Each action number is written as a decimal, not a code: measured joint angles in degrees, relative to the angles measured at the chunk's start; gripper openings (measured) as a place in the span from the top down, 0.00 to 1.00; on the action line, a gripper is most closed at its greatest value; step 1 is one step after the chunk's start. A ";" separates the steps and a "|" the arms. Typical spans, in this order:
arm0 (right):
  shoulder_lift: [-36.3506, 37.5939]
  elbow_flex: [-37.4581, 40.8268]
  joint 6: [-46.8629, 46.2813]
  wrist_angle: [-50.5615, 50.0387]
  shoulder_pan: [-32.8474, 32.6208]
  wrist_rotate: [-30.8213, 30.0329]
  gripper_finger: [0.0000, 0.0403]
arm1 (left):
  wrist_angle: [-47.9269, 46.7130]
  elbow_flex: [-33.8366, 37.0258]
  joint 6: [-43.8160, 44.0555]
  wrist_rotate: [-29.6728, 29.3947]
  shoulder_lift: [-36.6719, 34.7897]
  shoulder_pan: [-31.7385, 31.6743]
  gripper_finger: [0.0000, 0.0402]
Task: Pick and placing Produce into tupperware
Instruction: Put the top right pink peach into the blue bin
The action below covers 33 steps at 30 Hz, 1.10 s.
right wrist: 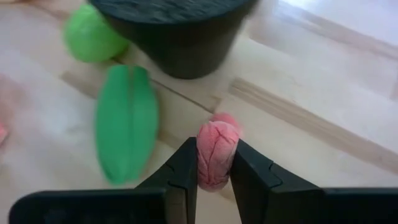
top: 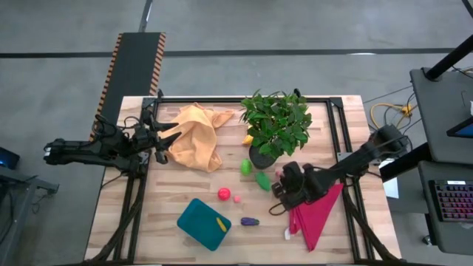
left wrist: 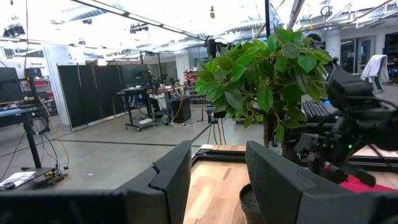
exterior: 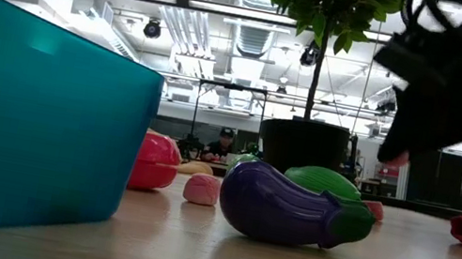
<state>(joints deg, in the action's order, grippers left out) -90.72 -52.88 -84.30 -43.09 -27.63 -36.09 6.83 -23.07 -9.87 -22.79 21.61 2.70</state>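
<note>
- Right end effector [right wrist: 214,163] is clamped on a small pink toy piece [right wrist: 216,152], fingers pressed on both its sides, just beside the black pot [right wrist: 171,34] of the potted plant [top: 276,122].
- From above, that end effector sits right of centre above the tabletop [top: 148,222], not touching the magenta cloth [top: 316,214] on its right.
- Left end effector [top: 159,144] hangs at the left edge beside the orange-yellow cloth [top: 194,137], fingers partly apart with nothing between them.
- Teal tupperware [top: 203,223] sits near the front, left of centre, with the yellow banana [top: 220,224] already inside.
- Rest of the produce is loose on the wood: purple eggplant [top: 250,221] just right of the tub, red fruit [top: 224,193] and a small pink one [top: 237,198] a bit farther back, then a round green piece [top: 246,166] and a long green one [top: 262,180] close to the pot.
- Low view puts the eggplant right up front, the tub wall filling the left side.
</note>
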 joint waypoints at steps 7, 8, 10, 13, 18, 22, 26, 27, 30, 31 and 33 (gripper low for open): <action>0.25 -2.85 11.69 0.14 -1.81 0.10 0.83 | -0.15 0.00 0.01 0.00 0.02 0.00 0.65; 0.25 -3.12 12.82 0.21 -2.26 0.09 0.83 | -0.15 0.00 0.02 0.00 0.02 0.00 0.65; 0.25 -3.40 14.52 0.15 -3.22 0.13 0.83 | -0.15 0.00 0.02 0.00 0.00 0.00 0.65; 0.25 -3.83 17.33 0.48 -5.24 0.21 0.83 | -0.07 0.00 0.01 0.00 0.01 0.00 0.65; 0.25 -3.79 24.70 6.21 -9.00 0.21 0.83 | 0.00 0.00 0.10 0.00 0.02 0.00 0.65; -0.08 -3.76 32.07 13.93 -11.69 0.19 0.83 | -0.03 0.00 0.50 0.00 0.11 0.00 0.65; -0.13 -3.62 36.97 20.71 -13.85 0.03 0.83 | -0.18 0.00 0.50 0.00 0.35 0.00 0.65; -0.18 -3.50 38.12 22.21 -14.30 0.02 0.83 | -0.19 0.00 0.50 0.00 0.40 0.00 0.65; -0.21 -2.93 41.03 27.94 -15.23 -0.20 0.83 | 0.00 0.00 0.57 0.00 0.64 0.00 0.65; -0.21 -2.59 41.56 29.97 -15.42 -0.51 0.83 | 0.00 0.00 0.58 0.00 0.77 0.00 0.65; -0.21 -1.70 42.70 33.79 -15.81 -1.35 0.83 | 0.00 0.02 0.61 0.00 1.03 0.00 0.65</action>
<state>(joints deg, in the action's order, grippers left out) -90.94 -54.58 -41.60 -9.30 -43.44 -37.44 6.83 -23.05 -9.26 -22.79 22.64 2.70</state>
